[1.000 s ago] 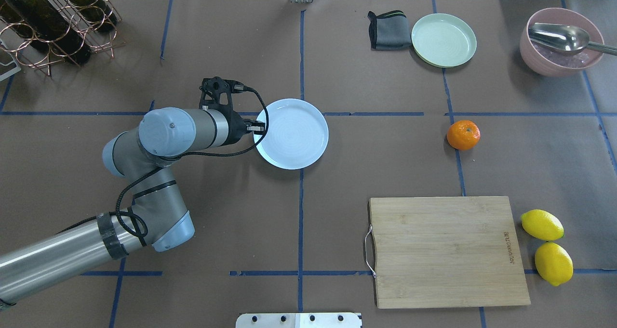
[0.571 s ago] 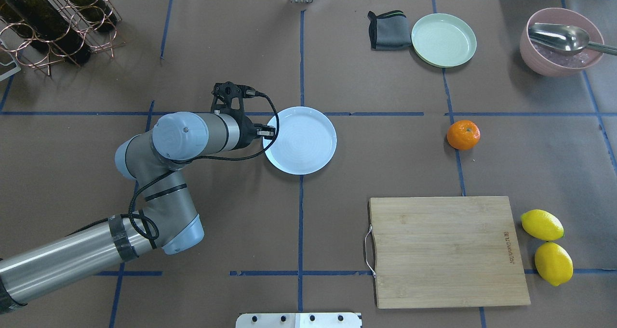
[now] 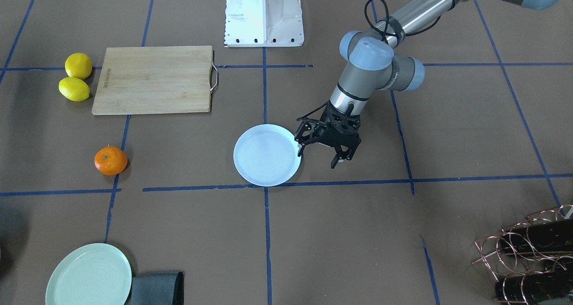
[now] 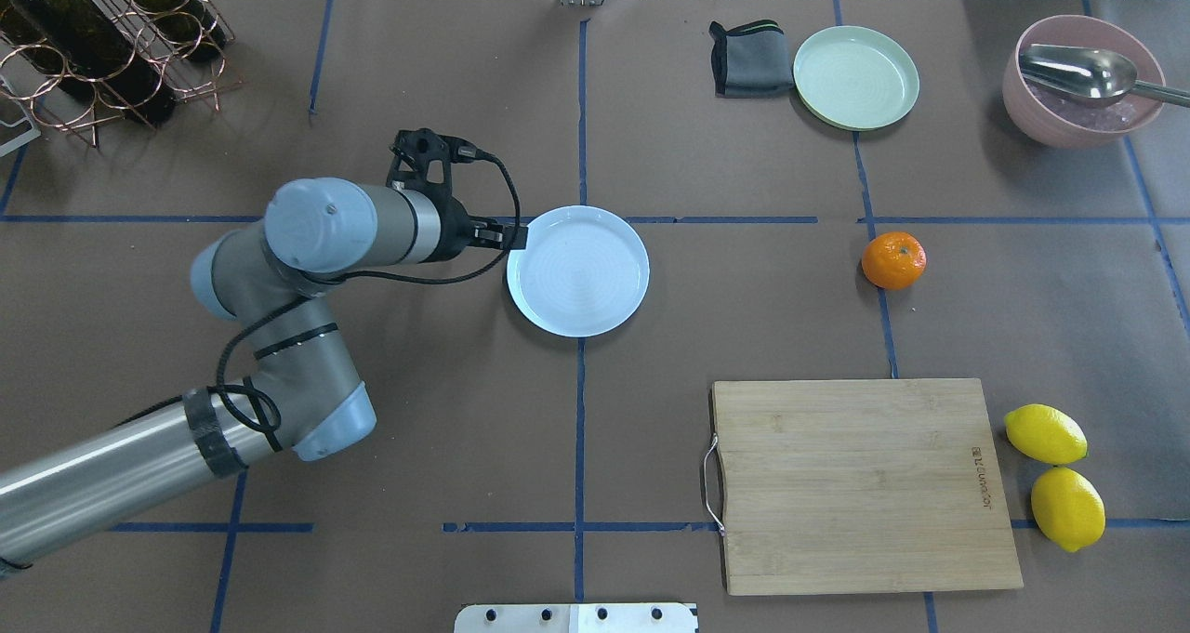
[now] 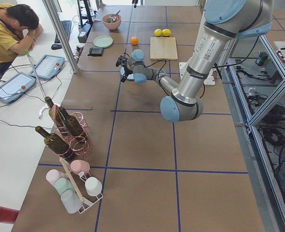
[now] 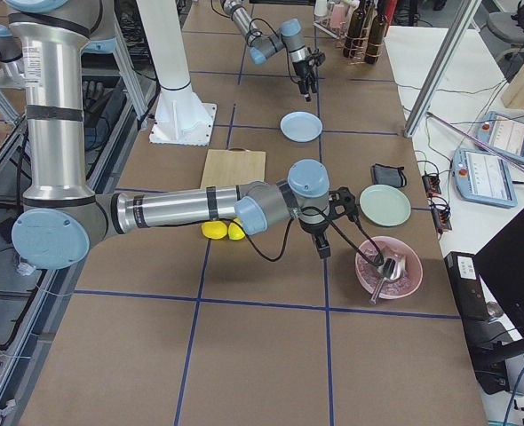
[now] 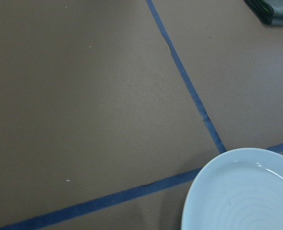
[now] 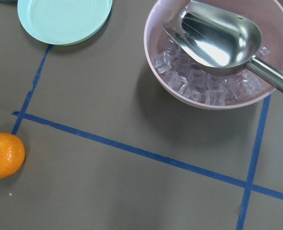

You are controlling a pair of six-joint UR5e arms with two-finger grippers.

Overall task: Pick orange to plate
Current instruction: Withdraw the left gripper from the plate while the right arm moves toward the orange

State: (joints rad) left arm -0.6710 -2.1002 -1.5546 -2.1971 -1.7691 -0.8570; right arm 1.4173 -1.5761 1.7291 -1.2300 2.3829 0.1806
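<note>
The white plate point(image 4: 577, 270) lies flat near the table's middle. My left gripper point(image 3: 317, 156) hangs open just beside the plate's left rim, one fingertip point(image 3: 299, 150) close to the edge and nothing held. The left wrist view shows only part of the plate point(image 7: 242, 191). The orange point(image 4: 893, 260) sits on the table well to the plate's right, and is also seen as the orange point(image 8: 5, 155) at the right wrist view's left edge. My right gripper point(image 6: 322, 247) shows in the exterior right view, hovering near the pink bowl. I cannot tell whether it is open or shut.
A wooden cutting board point(image 4: 860, 484) lies at front right with two lemons point(image 4: 1046, 433) beside it. At the back right are a mint-green plate point(image 4: 855, 77), a grey cloth point(image 4: 748, 59) and a pink bowl point(image 4: 1023, 103) with ice and a scoop. A bottle rack point(image 4: 102, 38) stands back left.
The plate moved a little to the right with my left gripper at its rim, then stayed put. The left arm has since risen a little and opened its gripper, still at the rim.
</note>
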